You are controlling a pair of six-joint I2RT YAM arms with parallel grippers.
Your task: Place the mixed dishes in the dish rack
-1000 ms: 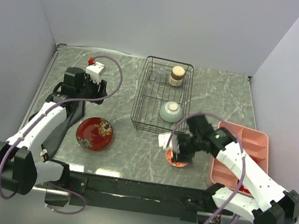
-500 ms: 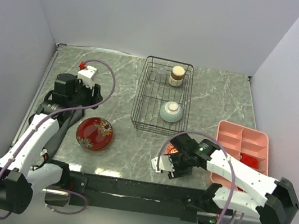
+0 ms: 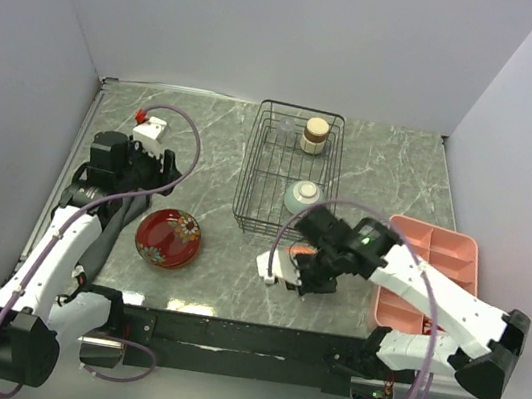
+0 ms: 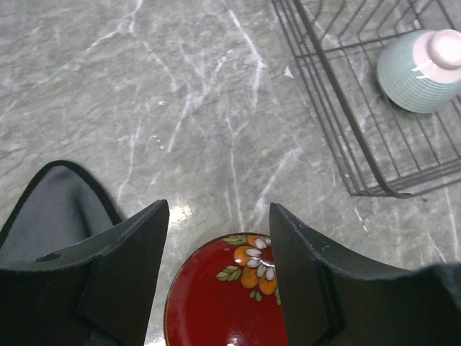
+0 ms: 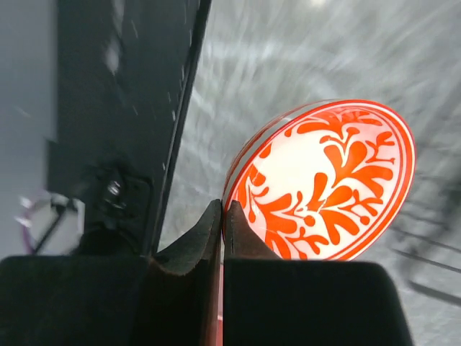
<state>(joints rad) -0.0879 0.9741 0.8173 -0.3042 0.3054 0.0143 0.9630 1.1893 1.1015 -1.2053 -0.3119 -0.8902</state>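
My right gripper [image 5: 222, 209] is shut on the rim of a plate [image 5: 324, 180] whose white face carries an orange-red leaf pattern. The plate hangs tilted over the table top, near the rack's front corner [image 3: 304, 256]. The black wire dish rack [image 3: 248, 166] holds a tan cup [image 3: 316, 135] at the back and a mint-green bowl [image 3: 302, 197], upside down, at the front [image 4: 418, 72]. The glossy red floral bowl [image 3: 169, 238] sits on the table at the left. My left gripper [image 4: 220, 267] hovers open above its far rim [image 4: 223, 303], holding nothing.
A black cloth [image 4: 50, 209] lies left of the red bowl, under my left arm. A pink compartment tray [image 3: 449, 259] stands at the right, partly under my right arm. The black frame [image 5: 122, 108] runs along the table's near edge, and grey walls close in three sides.
My right gripper has closed on the plate's rim and lifted it a little. The left gripper drifted slightly left and to the front, staying open.
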